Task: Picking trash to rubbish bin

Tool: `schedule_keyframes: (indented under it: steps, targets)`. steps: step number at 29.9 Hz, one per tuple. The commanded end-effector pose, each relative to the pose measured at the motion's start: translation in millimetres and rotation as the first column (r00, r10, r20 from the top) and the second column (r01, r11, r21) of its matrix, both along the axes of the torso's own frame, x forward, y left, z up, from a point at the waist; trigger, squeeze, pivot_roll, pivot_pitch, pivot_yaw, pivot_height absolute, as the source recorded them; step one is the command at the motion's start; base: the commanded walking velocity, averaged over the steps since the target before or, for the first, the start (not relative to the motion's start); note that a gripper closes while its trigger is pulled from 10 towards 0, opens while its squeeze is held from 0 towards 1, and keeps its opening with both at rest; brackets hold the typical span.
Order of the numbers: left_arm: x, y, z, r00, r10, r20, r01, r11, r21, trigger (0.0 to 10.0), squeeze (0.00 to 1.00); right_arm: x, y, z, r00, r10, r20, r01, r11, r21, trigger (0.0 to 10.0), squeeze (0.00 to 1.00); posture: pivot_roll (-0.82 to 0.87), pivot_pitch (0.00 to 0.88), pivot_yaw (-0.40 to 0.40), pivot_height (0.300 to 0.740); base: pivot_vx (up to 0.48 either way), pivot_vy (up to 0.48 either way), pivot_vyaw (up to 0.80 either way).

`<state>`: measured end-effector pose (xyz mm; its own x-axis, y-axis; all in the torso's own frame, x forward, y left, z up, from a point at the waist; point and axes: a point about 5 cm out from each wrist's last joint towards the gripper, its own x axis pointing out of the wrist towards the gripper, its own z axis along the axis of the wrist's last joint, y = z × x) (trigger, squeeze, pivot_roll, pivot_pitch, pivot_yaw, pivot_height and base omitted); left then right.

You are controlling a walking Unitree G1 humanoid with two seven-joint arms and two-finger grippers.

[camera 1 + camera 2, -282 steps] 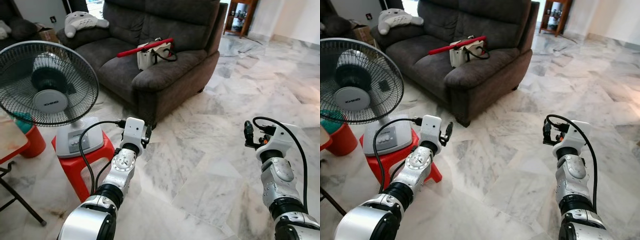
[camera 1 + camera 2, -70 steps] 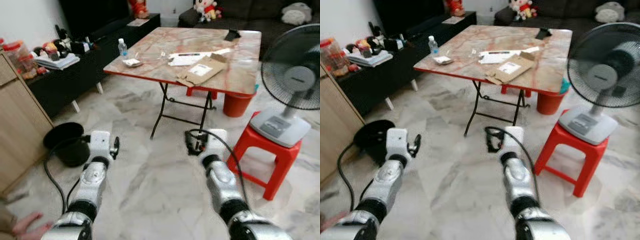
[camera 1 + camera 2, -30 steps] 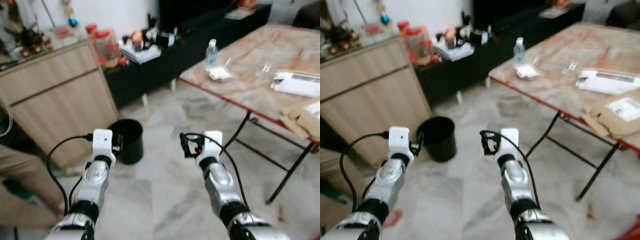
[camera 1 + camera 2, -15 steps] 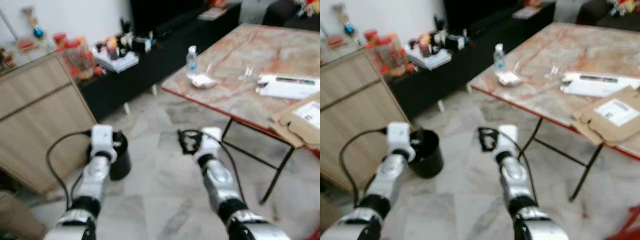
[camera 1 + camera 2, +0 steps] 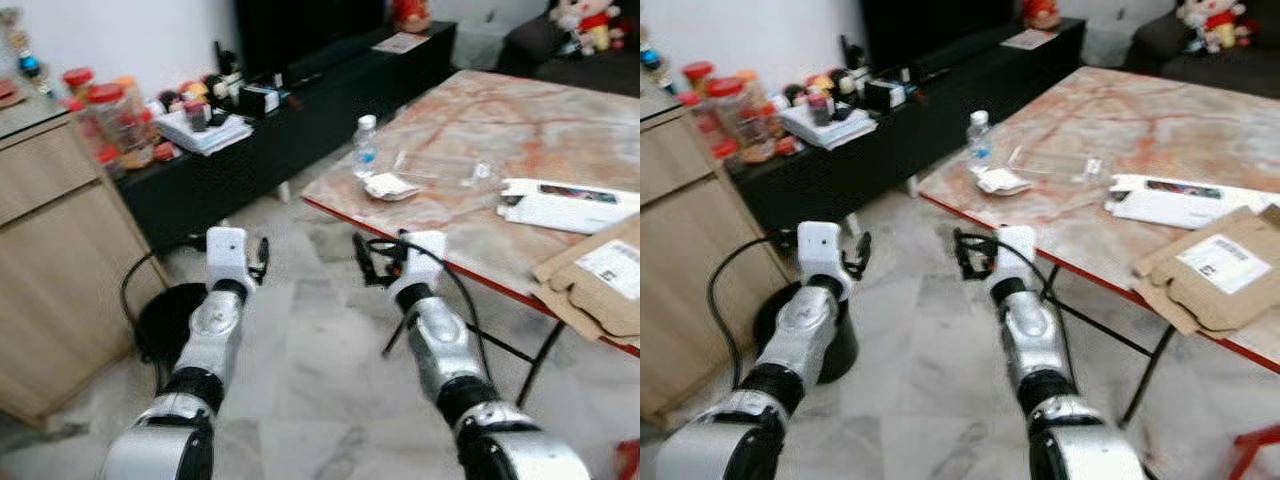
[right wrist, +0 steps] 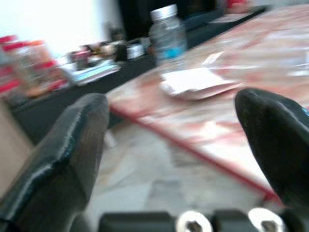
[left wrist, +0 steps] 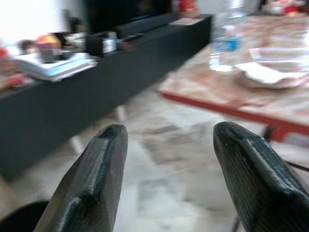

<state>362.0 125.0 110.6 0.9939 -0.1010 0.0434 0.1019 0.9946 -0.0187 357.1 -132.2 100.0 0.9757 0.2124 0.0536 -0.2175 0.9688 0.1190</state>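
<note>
We hold both grippers released and empty; the crumpled wrapper [image 5: 391, 186] lies beside the bottle [image 5: 366, 146] on the table [image 5: 520, 130], ahead of our right gripper [image 5: 372, 262], which is nearer than the left gripper [image 5: 258, 258].

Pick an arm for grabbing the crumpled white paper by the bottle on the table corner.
Right. The right gripper is open and already near the table edge, facing the white paper beside the bottle. The left gripper, also open, sits farther off, over the open floor.

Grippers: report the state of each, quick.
Left gripper: open, holding nothing, raised over the floor short of the table.
Right gripper: open, holding nothing, facing the table's near corner.
</note>
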Motion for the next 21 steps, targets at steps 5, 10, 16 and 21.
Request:
schedule_keyframes:
  steps: [5, 10, 16, 21]
  targets:
    - [3.8, 11.0, 7, 0.999, 0.021, 0.026, -0.021, 1.000, 0.012, 10.0, 0.00, 1.1, 15.7, 3, 0.999, 0.052, 0.000, -0.052, 0.998, 0.016, 10.0, 0.00, -0.02, 0.000, 0.002, 0.740, 0.364, 0.000, -0.80]
    - [3.7, 14.7, 8, 0.999, 0.023, 0.033, -0.023, 1.000, 0.016, 10.0, 0.00, 1.6, 22.7, 5, 0.998, 0.057, 0.009, -0.058, 0.998, 0.027, 10.0, 0.00, -0.01, 0.000, 0.028, 0.740, 0.359, 0.000, -0.80]
    - [3.1, 15.8, 8, 0.999, 0.006, 0.031, -0.007, 0.999, 0.031, 10.0, 0.00, -2.4, 26.1, 0, 0.999, 0.045, 0.006, -0.045, 0.998, 0.036, 10.0, 0.00, -0.02, 0.000, 0.065, 0.740, 0.353, 0.000, 0.00]
    - [3.4, 14.2, 9, 0.999, -0.016, 0.033, 0.015, 0.999, 0.044, 10.0, 0.00, -8.7, 25.7, -9, 1.000, 0.029, -0.011, -0.029, 0.998, 0.053, 10.0, 0.00, -0.03, 0.000, 0.089, 0.740, 0.348, 0.000, 0.00]
